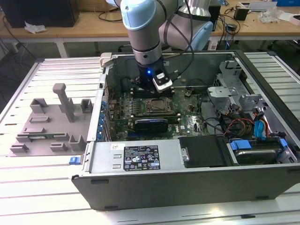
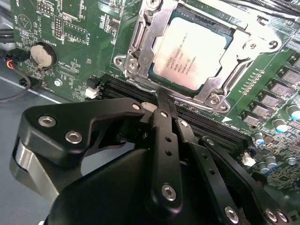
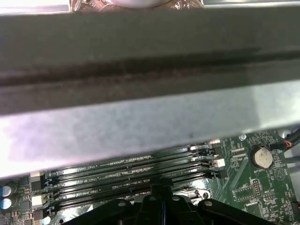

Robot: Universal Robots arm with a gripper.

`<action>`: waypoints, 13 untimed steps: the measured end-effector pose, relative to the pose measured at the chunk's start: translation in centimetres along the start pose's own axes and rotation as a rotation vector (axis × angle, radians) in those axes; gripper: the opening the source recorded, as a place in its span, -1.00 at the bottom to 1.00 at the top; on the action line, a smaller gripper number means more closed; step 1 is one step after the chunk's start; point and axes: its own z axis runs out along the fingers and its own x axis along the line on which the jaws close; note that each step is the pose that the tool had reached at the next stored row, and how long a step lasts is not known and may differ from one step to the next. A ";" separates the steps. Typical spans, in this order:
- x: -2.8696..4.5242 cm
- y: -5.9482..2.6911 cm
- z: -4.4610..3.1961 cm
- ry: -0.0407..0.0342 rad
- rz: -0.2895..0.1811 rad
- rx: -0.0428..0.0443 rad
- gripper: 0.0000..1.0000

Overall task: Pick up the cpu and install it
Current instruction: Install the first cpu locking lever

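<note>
The cpu (image 2: 191, 55) lies flat in the metal-framed socket (image 2: 140, 51) of the green motherboard (image 2: 84, 42), its silvery top facing up and the socket's frame lying around its edges. In the exterior view the socket (image 1: 159, 106) sits near the middle of the board inside the open computer case (image 1: 140, 185), which lies on its side on the slatted table (image 1: 28, 187).

The gripper (image 2: 164, 110) hangs just beside the socket, over the black memory slots (image 2: 211, 129) that run along one edge of it. In the second wrist view its jaws stand pressed together into one thin black tip with nothing between them, and that tip points at the socket's edge; whether it touches the frame cannot be told. In the first wrist view the same slots (image 3: 131, 178) run across the board just past the black linkage of the gripper (image 3: 161, 185), with a round coin battery (image 3: 262, 157) off to one side and a grey wall of the case (image 3: 140, 93) close in front.

In the exterior view the arm (image 1: 145, 33) reaches down into the case from above, a blue light glowing at its wrist. On the exterior view's left, well apart from the case, grey plastic fixture blocks (image 1: 51, 122) stand on the table.
</note>
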 end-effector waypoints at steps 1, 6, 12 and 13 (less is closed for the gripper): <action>0.00 0.00 0.03 -0.0003 0.000 0.0005 -0.79; 0.04 -0.05 0.22 -0.0004 0.000 0.0013 -0.79; 0.00 -0.03 0.24 0.0004 0.001 -0.0046 -0.79; -0.01 -0.03 0.24 0.0003 0.001 -0.0047 -0.79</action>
